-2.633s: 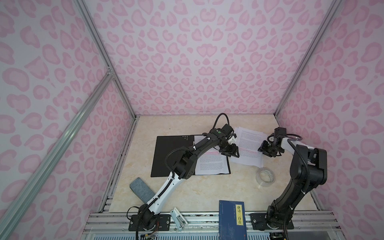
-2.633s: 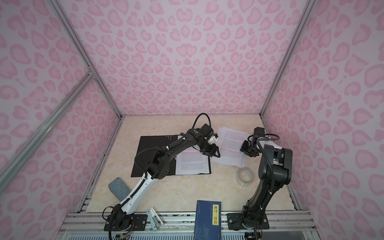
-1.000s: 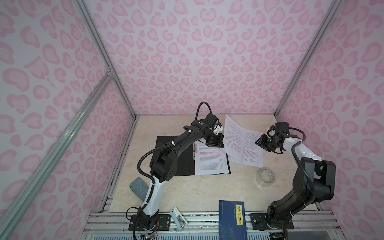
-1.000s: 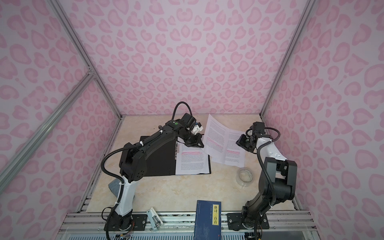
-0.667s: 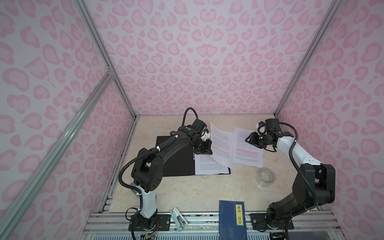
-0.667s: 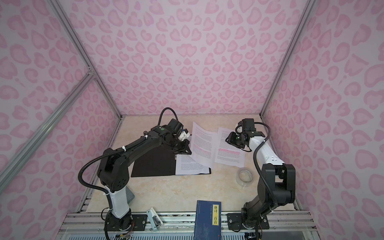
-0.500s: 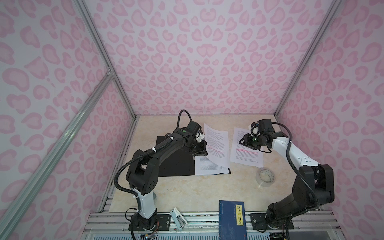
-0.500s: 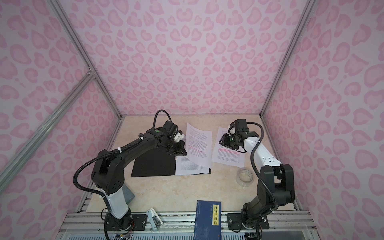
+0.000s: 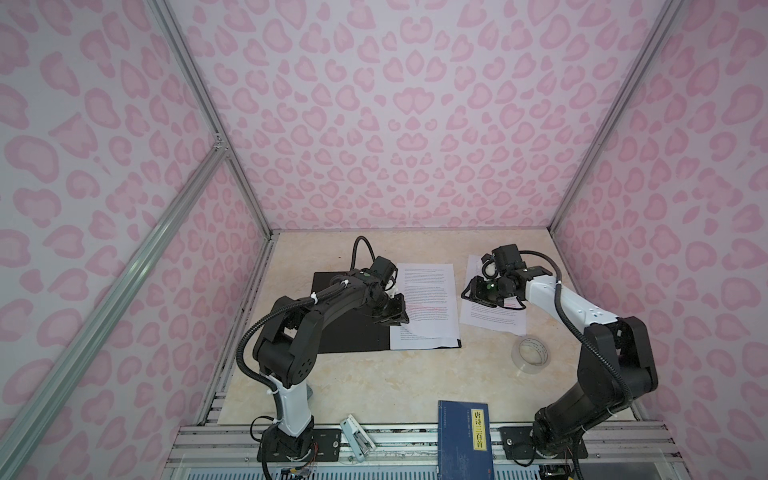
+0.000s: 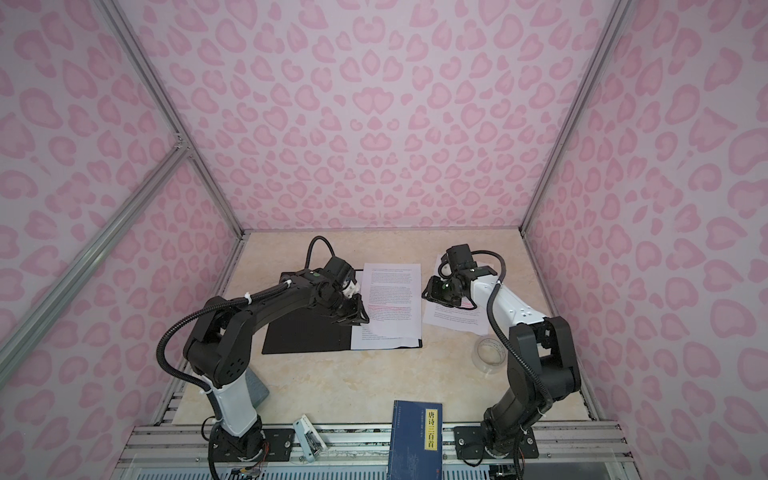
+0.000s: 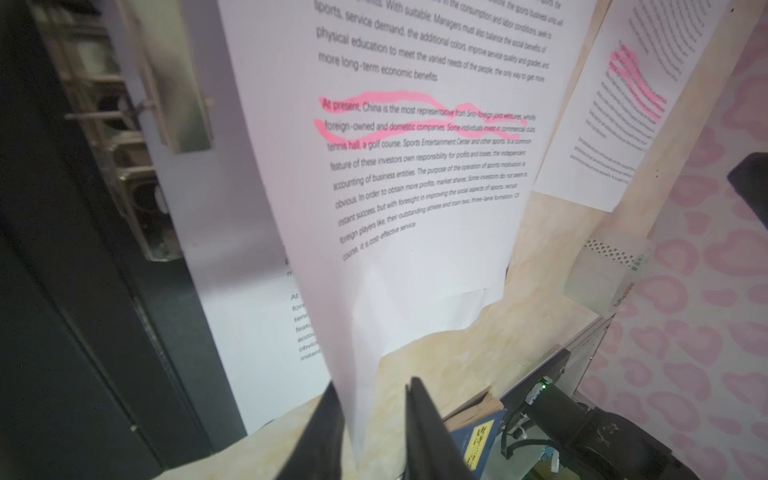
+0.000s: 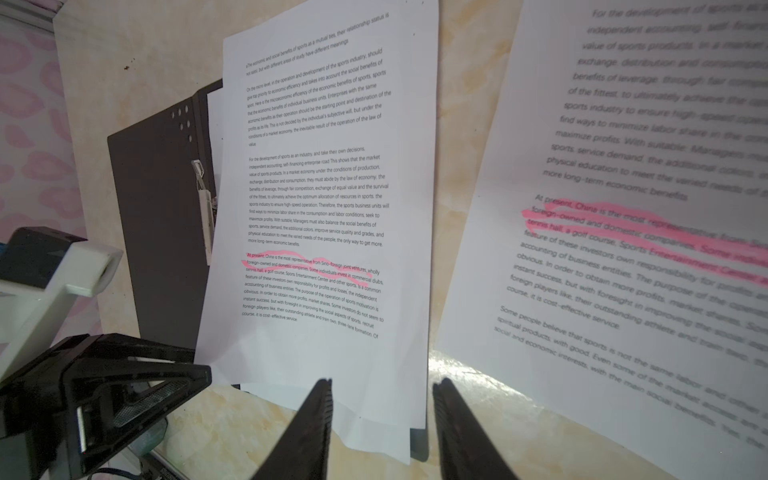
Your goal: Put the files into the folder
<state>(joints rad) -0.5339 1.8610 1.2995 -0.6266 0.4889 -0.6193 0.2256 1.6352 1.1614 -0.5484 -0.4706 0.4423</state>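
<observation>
Beige marble-pattern table (image 9: 374, 386) carries: open black folder (image 9: 349, 336) centre-left, loose sheet (image 9: 494, 325) far right, clear tape roll (image 9: 531, 355) right — blue book (image 9: 463, 440) at near edge.

The folder (image 9: 349, 328) lies open and flat, black inside upward, metal clip (image 12: 204, 212) at the spine. The lower sheet (image 9: 419, 341), white with black print, rests in its right half. The upper sheet (image 9: 428, 299), one corner raised between my left gripper's fingers, is over it, overhanging the far edge. The third sheet (image 9: 494, 322) lies outside, right of the folder. Both carry pink-highlighted lines.
</observation>
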